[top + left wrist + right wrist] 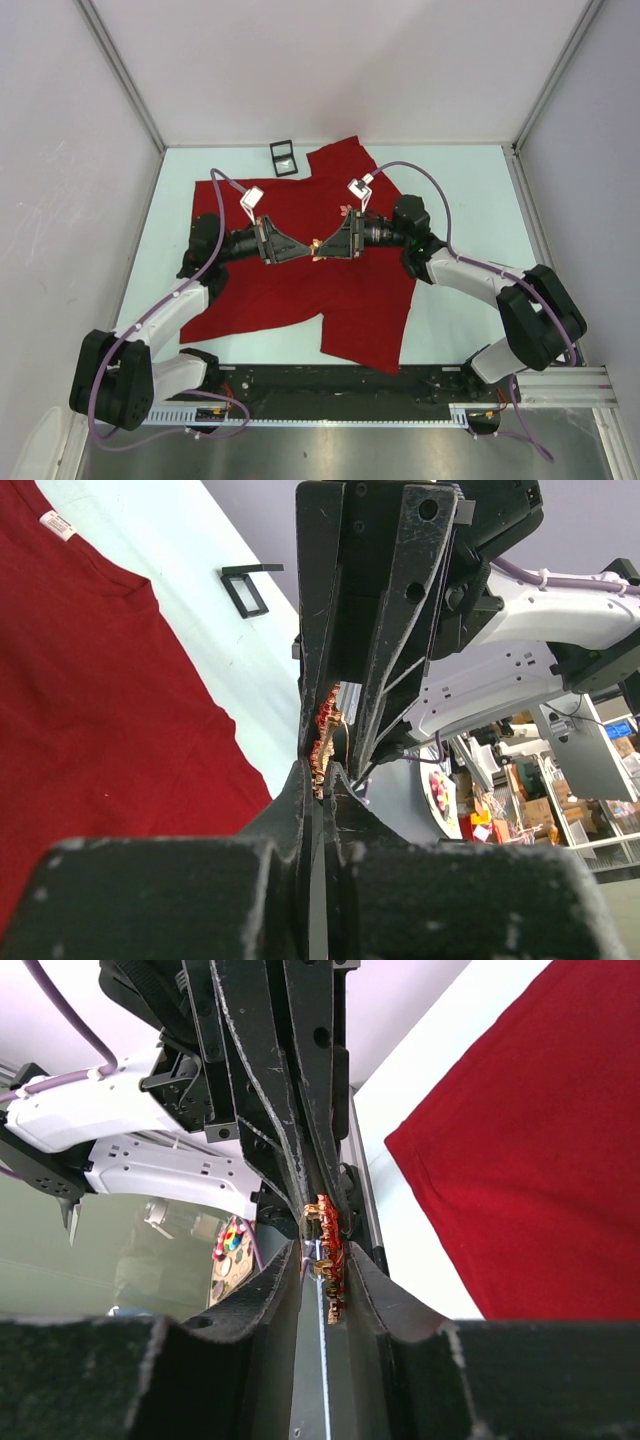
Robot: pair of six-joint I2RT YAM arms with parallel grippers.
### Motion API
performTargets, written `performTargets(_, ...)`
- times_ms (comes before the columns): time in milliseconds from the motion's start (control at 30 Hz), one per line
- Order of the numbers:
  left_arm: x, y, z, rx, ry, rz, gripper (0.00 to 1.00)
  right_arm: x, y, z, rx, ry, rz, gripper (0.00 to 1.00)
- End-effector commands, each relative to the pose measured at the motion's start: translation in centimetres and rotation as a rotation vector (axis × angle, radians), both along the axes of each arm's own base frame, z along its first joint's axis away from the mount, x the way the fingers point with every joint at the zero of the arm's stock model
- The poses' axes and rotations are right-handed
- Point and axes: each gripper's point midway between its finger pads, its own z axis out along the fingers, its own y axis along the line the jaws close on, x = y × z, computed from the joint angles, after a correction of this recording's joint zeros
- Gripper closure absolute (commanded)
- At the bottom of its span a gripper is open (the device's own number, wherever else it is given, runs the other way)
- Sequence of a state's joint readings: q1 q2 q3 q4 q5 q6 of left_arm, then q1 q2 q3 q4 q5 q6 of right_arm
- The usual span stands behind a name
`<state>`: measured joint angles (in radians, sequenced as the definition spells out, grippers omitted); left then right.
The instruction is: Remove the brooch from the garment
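The red garment [290, 290] lies flat on the table, also in the left wrist view [100, 700] with its white tag [57, 524], and in the right wrist view [540, 1160]. A small gold and red brooch [316, 246] is held above the garment's middle, between my two grippers, which meet tip to tip. My left gripper [306, 250] is shut on one end of the brooch [322, 755]. My right gripper [328, 247] is open around the other end [328, 1250]. No cloth shows between either pair of jaws.
A small black frame [283, 157] lies on the pale table just beyond the garment's far edge, also in the left wrist view [245, 590]. White walls enclose the table on three sides. The arm bases and a rail run along the near edge.
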<state>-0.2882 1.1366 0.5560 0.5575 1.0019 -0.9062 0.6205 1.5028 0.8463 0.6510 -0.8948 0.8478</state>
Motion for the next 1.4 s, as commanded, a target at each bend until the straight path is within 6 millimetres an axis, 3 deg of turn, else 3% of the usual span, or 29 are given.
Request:
performTargets(0,-0.2,-0.1,2.2,-0.018,-0.089,-0.015,0.99,0.4,0.6,1.7,0.032,-0.065,0.005,0.74)
performTargets(467,-0.3,-0.2,2.5,-0.035,-0.064,-0.017,1.0,0.5,0.8,1.3,0.017,-0.071,-0.009,0.8)
performTargets(800,0.0,-0.1,2.8,-0.076,-0.032,0.032,1.0,0.5,1.6,1.6,0.02,-0.094,-0.048,0.78)
performTargets(867,0.1,-0.1,2.6,-0.071,-0.029,0.033,1.0,0.6,1.5,1.8,0.022,-0.089,-0.055,0.76)
performTargets(1000,0.1,-0.1,2.0,-0.055,-0.023,0.034,1.0,0.8,0.9,2.3,0.021,-0.079,-0.069,0.57)
performTargets(1100,0.2,-0.1,1.9,-0.045,-0.027,0.036,1.0,0.9,0.0,2.4,-0.001,-0.078,-0.084,0.49)
performTargets(1367,0.4,-0.1,1.3,-0.003,-0.055,0.023,1.0,-0.4,-1.5,1.9,-0.075,-0.107,-0.071,0.44)
